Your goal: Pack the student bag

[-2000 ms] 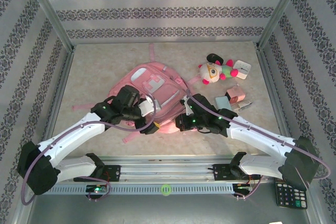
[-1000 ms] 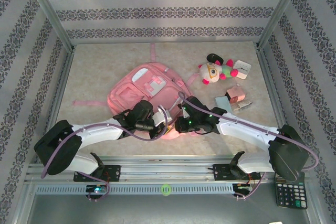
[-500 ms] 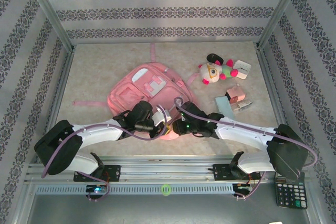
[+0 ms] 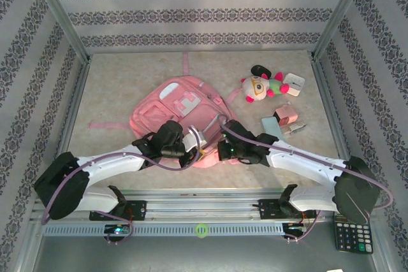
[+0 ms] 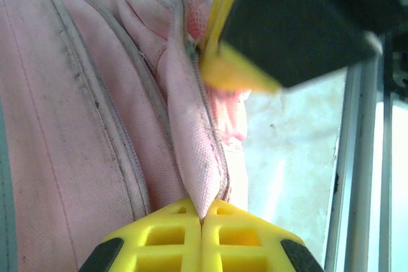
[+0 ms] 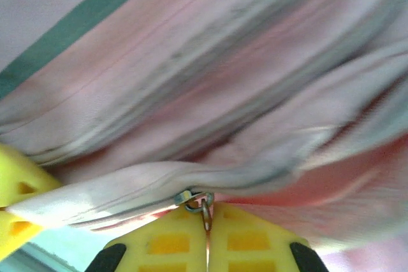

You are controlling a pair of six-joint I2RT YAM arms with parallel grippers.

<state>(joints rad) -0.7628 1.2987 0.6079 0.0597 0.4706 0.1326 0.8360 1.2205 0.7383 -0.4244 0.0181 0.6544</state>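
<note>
Packing looks to be at an early stage. The student bag (image 4: 182, 109) lies flat on the middle of the counter (image 4: 121, 87), its straps trailing out to the left and the far side, and nothing can be seen going into it yet. Both arms meet at its near edge. The left hand (image 4: 193, 146) is clenched on a fold of the bag's pink fabric (image 5: 197, 151) beside the zip. Just to its right, the right hand (image 4: 221, 151) is pinched on the metal zipper pull (image 6: 206, 213). That suggests the main compartment is being opened, though how far the zip has run cannot be told. The things likely to go in sit right of the bag: a plush toy (image 4: 260, 85) and a small white box (image 4: 294, 83) far right, a pink item (image 4: 287, 115) and a flat grey-blue one (image 4: 273, 125) nearer. A calculator (image 4: 349, 237) lies beyond the near rail at the right. Apart from the soft, collapsing fabric, nothing seems to block the zip.
</note>
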